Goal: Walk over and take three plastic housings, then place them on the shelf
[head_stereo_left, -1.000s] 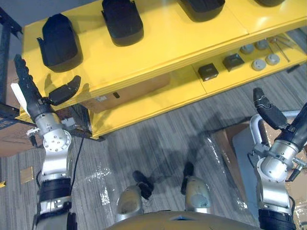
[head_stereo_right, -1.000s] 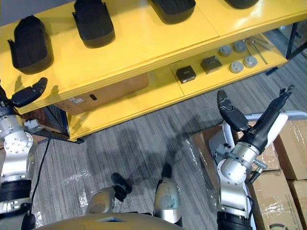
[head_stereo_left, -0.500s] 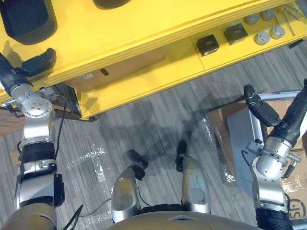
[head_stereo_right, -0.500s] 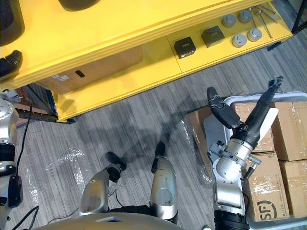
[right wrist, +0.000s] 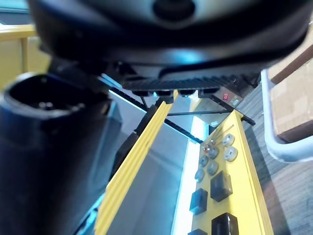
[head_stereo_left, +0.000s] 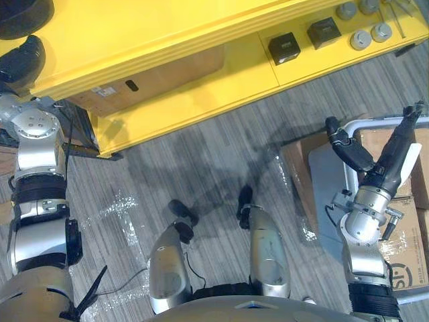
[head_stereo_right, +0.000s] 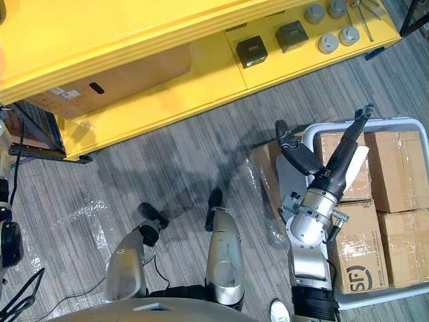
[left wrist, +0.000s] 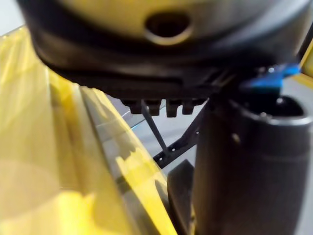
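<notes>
Left eye view: the right hand (head_stereo_left: 381, 153) hangs above a cart (head_stereo_left: 326, 188) of taped cardboard boxes (head_stereo_right: 395, 161), fingers straight and spread from the thumb, holding nothing. The left hand (head_stereo_left: 23, 54) sits at the front edge of the yellow shelf (head_stereo_left: 167, 27); it is spread open. A black plastic housing (head_stereo_left: 25, 8) lies on the shelf's top board just beyond that hand. Small black blocks (head_stereo_left: 284, 47) and grey discs (head_stereo_left: 359, 39) rest on the lower board.
</notes>
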### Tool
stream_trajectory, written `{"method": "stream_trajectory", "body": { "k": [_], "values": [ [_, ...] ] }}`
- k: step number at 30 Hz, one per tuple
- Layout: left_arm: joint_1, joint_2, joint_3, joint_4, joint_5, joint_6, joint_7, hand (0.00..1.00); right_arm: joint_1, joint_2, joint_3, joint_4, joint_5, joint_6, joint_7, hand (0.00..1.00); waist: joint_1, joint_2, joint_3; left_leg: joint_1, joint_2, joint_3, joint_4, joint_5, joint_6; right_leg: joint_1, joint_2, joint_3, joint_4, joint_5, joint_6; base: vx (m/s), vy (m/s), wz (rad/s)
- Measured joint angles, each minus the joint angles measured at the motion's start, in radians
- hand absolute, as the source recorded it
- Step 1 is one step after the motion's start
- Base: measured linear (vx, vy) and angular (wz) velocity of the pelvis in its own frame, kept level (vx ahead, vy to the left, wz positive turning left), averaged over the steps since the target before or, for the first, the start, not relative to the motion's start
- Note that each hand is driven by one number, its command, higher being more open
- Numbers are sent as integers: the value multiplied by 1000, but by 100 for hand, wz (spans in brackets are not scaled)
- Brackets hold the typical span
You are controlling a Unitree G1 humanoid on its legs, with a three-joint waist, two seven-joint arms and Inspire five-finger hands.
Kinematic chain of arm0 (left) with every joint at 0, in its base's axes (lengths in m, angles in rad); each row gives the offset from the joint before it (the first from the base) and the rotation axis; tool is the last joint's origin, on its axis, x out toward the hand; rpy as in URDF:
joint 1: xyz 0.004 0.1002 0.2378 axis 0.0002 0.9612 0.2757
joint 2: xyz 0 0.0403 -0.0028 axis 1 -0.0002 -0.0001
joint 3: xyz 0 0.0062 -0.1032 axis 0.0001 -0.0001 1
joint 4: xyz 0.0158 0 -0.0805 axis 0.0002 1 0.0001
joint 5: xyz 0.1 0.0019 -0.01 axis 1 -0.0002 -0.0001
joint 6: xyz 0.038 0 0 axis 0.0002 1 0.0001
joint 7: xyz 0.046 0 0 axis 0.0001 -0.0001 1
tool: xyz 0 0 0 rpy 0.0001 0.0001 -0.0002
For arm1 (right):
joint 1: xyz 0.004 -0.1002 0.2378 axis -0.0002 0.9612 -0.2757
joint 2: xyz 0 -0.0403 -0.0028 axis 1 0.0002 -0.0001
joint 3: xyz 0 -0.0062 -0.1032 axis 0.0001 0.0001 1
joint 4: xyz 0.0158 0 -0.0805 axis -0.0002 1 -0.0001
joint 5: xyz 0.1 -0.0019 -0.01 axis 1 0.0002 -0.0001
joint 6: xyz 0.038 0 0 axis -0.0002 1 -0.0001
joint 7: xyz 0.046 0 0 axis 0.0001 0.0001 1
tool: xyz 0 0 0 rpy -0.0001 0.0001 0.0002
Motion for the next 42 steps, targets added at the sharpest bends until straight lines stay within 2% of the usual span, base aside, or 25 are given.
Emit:
{"method": "stream_trajectory", "body": {
  "k": [8,15,19,26,29,33,35,36,37,38,40,42],
  "values": [
    [-70,33,0,29,-3,42,108,100,-59,0,22,40,0,0,0,100,-17,-29,11,-21,2,16,11,-1,-1,-42,-1,21,25,-2,-3,-4,-9,-3],
    [-116,43,0,62,-4,63,122,100,-81,0,45,77,0,-4,0,100,-21,-37,15,-33,14,18,33,-8,0,-57,0,25,41,-6,-7,-3,-4,-1],
    [-141,67,-15,81,-10,68,134,100,-91,0,46,97,0,-4,-1,100,-23,-50,22,-34,16,18,33,-8,0,-61,1,25,48,-12,-8,0,0,0],
    [-168,78,-30,98,-42,77,137,100,-90,1,48,108,1,-8,-1,100,-22,-50,22,-35,16,16,32,-8,0,-61,0,23,49,-10,-11,0,0,0],
    [-163,78,-38,94,-36,71,135,100,-68,2,48,106,0,-32,-1,100,-23,-50,22,-30,17,4,31,-5,-1,-43,1,11,43,-10,-11,28,-20,8],
    [3,62,-18,-80,-30,31,126,100,-6,19,43,73,0,-40,-2,100,-17,-48,23,11,16,-10,17,-5,-5,18,7,-7,15,-11,-9,44,-14,5],
    [172,-17,45,-295,0,-3,106,100,64,53,32,3,0,-41,-1,100,7,-43,25,72,11,-12,-6,-4,-13,88,11,-21,-11,-15,-4,64,-5,-1],
    [213,-40,57,-349,1,-13,99,100,81,62,30,-15,0,-41,-1,100,10,-41,24,89,9,-16,-14,-3,-16,111,11,-28,-19,-17,-3,62,-7,8],
    [304,-100,76,-463,2,-31,80,100,108,76,24,-58,0,-43,-1,100,19,-33,20,132,-3,-22,-45,3,-23,158,12,-40,-41,-19,1,77,7,12],
    [399,-169,84,-567,3,-54,61,100,136,90,10,-95,-1,-55,0,100,31,-14,7,164,-16,-23,-80,9,-29,195,12,-51,-66,-18,5,66,8,15],
    [511,-264,85,-678,6,-69,32,100,152,95,-4,-121,-1,-68,1,100,34,19,-21,182,-31,-32,-120,18,-30,231,15,-71,-109,-10,16,72,20,22],
    [666,-396,85,-796,5,-76,-14,100,155,100,-6,-128,-1,-68,9,100,42,69,-84,201,-47,-43,-162,29,-33,273,20,-100,-164,3,32,147,31,27]
  ]
}}
